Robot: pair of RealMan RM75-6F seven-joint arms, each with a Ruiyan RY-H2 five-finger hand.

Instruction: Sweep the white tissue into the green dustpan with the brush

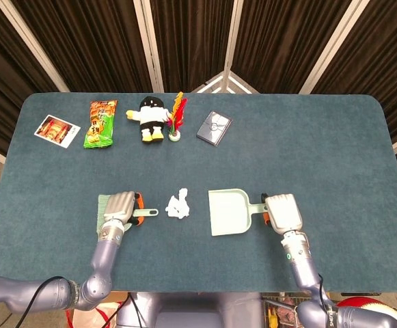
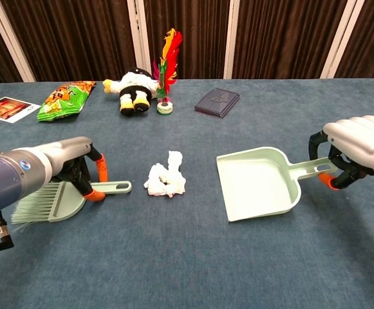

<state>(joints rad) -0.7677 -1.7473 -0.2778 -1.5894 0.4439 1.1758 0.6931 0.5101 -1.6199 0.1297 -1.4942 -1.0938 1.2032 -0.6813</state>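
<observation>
Gripping the brush [image 2: 58,196] by its handle, the left hand [image 2: 77,170] sits left of the white tissue [image 2: 166,180]; the right hand [image 2: 354,151] holds the green dustpan [image 2: 257,183], mouth facing the tissue to catch it.
</observation>
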